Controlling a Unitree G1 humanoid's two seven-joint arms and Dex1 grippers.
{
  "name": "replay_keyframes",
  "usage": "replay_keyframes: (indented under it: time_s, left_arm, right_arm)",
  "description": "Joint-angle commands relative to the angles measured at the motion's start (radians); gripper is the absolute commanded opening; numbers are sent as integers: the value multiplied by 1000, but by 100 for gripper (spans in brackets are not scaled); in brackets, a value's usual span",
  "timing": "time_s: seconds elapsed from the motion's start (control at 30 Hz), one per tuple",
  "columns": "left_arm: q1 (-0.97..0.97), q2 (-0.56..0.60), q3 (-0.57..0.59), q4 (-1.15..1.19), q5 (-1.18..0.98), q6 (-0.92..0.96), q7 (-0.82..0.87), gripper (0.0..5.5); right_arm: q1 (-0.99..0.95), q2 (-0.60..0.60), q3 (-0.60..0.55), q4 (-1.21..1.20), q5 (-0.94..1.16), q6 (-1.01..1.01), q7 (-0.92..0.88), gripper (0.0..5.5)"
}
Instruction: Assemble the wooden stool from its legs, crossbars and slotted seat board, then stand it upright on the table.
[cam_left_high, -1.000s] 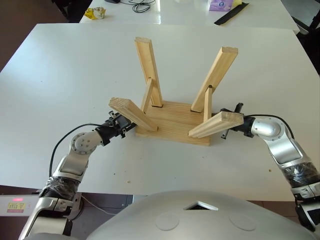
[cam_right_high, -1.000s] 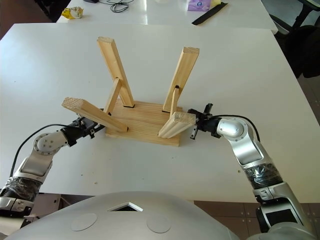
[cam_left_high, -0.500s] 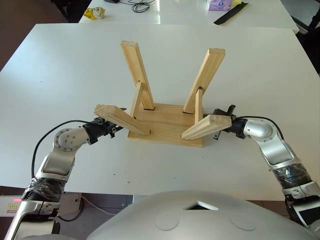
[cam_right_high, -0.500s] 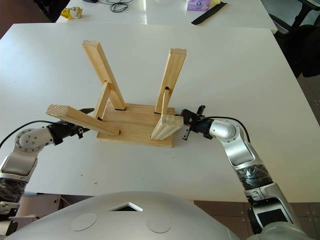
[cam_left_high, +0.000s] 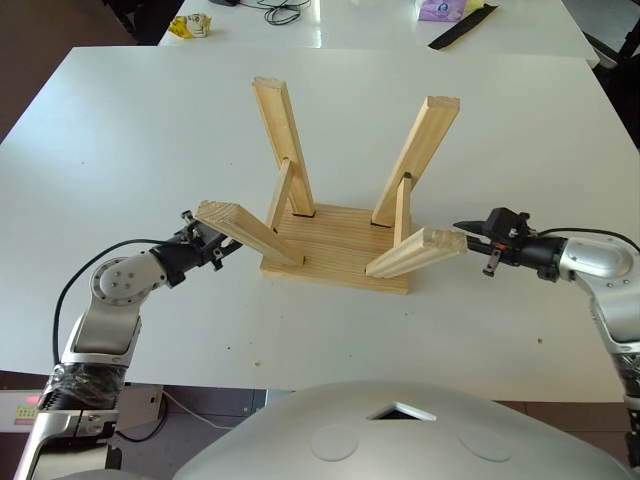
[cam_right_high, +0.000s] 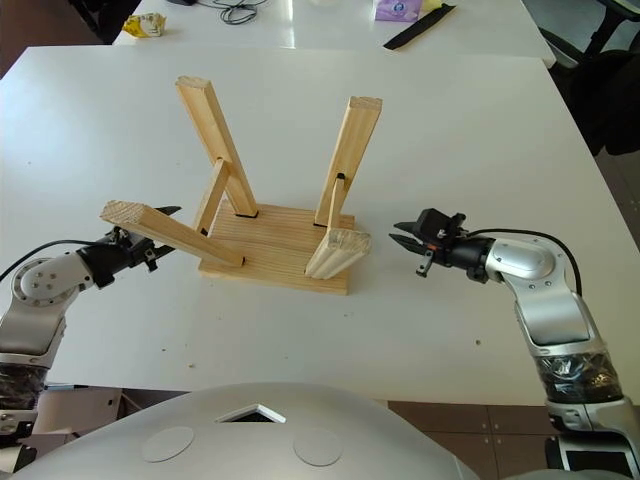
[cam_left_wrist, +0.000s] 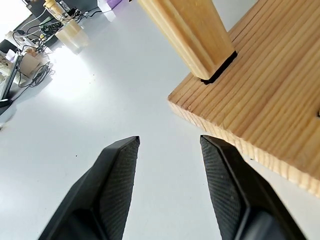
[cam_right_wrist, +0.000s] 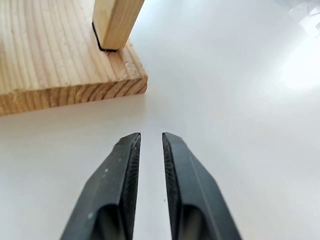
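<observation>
The two head cameras sit high, side by side, looking forward and down. Both see the whole stool (cam_left_high: 335, 240) on the white table (cam_left_high: 120, 150). The wrist cameras sit low and close, looking past the left gripper (cam_left_wrist: 170, 142) and right gripper (cam_right_wrist: 151, 135) at different corners of the seat board (cam_left_wrist: 270, 95).

- Seat board (cam_left_high: 335, 252): pale yellow wood, straight parallel grain lines.
- Legs (cam_left_high: 280, 140): same pale wood, faint grain.
- Table (cam_left_high: 120, 150): plain white.
- Left gripper (cam_left_wrist: 170, 142), right gripper (cam_right_wrist: 151, 136): black.
</observation>
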Motion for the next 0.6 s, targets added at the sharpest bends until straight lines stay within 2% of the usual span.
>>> replay_keyframes:
  time_s: [0.03,0.17,0.33,0.4,0.53,0.6]
  left_arm:
    - [32,27,-21,38,56,-57,-16,225]
    - [41,44,-72,164,184,-183,26,225]
    - [51,63,-76,306,240,-303,73,225]
    - [74,59,-76,287,197,-307,55,225]
    - [132,51,-93,192,131,-274,24,171]
    - [160,51,-100,132,93,-238,3,153]
  right_arm:
    - [28,-13,-4,-36,-5,-6,-1,93]
    - [100,-19,9,-105,7,1,16,93]
    - [171,-34,21,-159,-1,2,30,93]
    - [194,-34,20,-177,7,16,30,77]
    - [220,-42,30,-213,-2,15,25,25]
    - [231,-47,34,-235,-2,19,25,20]
